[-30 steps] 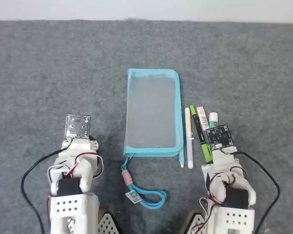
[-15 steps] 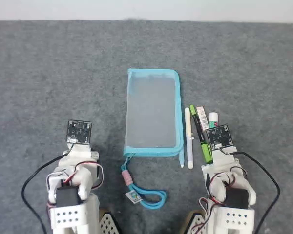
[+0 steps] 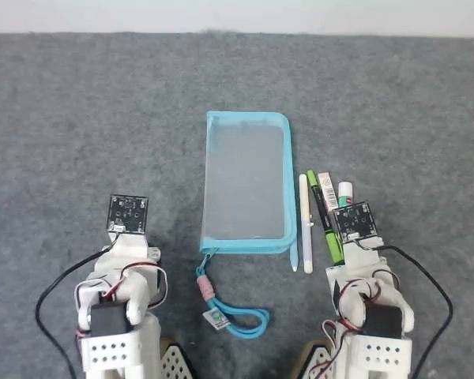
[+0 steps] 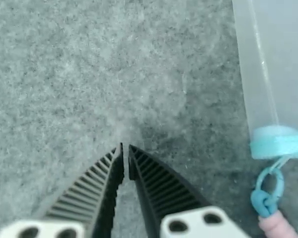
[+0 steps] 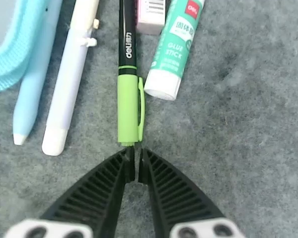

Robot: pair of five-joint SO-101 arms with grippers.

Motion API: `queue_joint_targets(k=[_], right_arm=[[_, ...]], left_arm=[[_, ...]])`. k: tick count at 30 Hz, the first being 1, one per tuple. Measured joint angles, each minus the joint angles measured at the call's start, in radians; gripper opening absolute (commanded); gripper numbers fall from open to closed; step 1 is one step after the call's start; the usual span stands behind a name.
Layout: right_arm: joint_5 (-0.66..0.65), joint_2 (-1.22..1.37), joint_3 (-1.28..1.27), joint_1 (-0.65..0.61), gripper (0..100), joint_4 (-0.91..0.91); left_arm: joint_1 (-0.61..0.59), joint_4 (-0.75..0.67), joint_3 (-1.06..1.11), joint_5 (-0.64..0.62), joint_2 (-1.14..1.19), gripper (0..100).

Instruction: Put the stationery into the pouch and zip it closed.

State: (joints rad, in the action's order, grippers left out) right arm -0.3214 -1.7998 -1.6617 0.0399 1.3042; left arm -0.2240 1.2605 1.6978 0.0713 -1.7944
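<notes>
Left arm (image 3: 118, 292) withdrew; left tool (image 4: 125, 148), right tool (image 5: 135, 151) closed empty, green pen (image 5: 129, 106) just ahead.

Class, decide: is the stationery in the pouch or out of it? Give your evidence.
Out. The white pen, green marker and glue stick lie beside the pouch, whose clear face shows nothing inside.

Translucent rectangular pouch with turquoise zip edging (image 3: 247, 181) lying flat, turquoise wrist strap (image 3: 235, 317) trailing from its near corner, parallel row just right of it: pale blue pen (image 5: 32, 84) against the edging, white pen (image 5: 72, 84), black pen with green cap (image 5: 128, 74), pink eraser (image 5: 150, 15), green-and-white glue stick (image 5: 175, 47)
</notes>
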Motion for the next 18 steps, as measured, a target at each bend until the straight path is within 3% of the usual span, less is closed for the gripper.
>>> queue_joint_targets(k=[18], right_arm=[[-0.002, 0.0, 0.0, 0.0, 3.2, -0.054]], left_arm=[[0.0, 0.0, 0.0, 0.0, 0.0, 1]])
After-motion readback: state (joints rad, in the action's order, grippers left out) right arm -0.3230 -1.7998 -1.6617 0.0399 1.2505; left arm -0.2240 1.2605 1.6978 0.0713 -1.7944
